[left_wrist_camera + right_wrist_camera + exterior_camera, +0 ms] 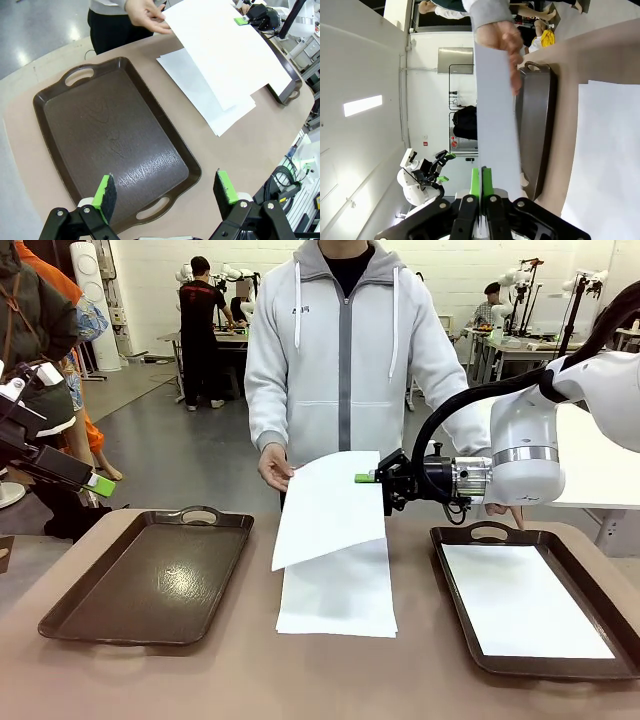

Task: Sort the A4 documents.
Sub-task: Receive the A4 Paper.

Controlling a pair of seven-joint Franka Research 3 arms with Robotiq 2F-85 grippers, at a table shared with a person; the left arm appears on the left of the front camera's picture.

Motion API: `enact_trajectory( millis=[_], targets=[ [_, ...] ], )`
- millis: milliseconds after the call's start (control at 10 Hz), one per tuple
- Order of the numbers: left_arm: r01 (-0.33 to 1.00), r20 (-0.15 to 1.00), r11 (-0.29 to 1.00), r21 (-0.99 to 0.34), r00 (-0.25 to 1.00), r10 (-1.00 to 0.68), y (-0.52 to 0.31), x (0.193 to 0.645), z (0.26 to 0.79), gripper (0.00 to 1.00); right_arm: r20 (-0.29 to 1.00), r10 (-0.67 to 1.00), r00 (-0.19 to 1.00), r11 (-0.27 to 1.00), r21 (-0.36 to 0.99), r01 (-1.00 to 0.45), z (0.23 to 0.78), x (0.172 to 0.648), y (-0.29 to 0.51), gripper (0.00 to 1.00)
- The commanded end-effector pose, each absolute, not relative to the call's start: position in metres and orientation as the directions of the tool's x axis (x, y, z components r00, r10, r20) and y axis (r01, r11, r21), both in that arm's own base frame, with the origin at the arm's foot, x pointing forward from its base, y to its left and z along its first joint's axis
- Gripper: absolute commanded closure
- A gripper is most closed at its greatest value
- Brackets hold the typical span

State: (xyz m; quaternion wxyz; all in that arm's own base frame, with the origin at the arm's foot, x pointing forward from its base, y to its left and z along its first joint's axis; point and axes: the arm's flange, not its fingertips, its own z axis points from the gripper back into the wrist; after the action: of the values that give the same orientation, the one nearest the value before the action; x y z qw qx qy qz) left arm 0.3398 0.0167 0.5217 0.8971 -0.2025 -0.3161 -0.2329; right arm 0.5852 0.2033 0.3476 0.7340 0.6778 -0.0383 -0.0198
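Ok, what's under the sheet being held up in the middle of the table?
A second white sheet lies flat on the table, below the raised sheet. Its far end is covered, so whether it is one sheet or a stack is unclear.

Right end effector (365, 478) is clamped shut, reaching level toward centre; left end effector (165, 190) gapes wide.

The table (200, 680) has a matt, light brown top, and three things lie directly on it. At the robot's left lies a dark brown tray (150, 580) with handle cut-outs at its short ends and a glossy floor. At the right lies a second dark brown tray (560, 668) of the same kind. Between the two trays, apart from both, a white A4 sheet (340, 605) lies flat on the top, with its short edges toward the robot and the person.
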Motion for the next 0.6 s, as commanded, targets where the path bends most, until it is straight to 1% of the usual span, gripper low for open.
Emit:
enact_trajectory(
  millis=[0, 500],
  targets=[
    [0.551, 0.664, 0.803, -0.228, 0.691, -0.286, 0.017, 0.3403, 0.5209, 0.0, 0.03, -0.095, 0.995, 0.087, 0.996, -0.022, 0.3469, 0.5862, 0.2031, 1.0],
    [0.551, 0.664, 0.803, -0.228, 0.691, -0.286, 0.017, 0.3403, 0.5209, 0.0, 0.03, -0.095, 0.995, 0.087, 0.996, -0.022, 0.3469, 0.5862, 0.2031, 1.0]
  ],
)
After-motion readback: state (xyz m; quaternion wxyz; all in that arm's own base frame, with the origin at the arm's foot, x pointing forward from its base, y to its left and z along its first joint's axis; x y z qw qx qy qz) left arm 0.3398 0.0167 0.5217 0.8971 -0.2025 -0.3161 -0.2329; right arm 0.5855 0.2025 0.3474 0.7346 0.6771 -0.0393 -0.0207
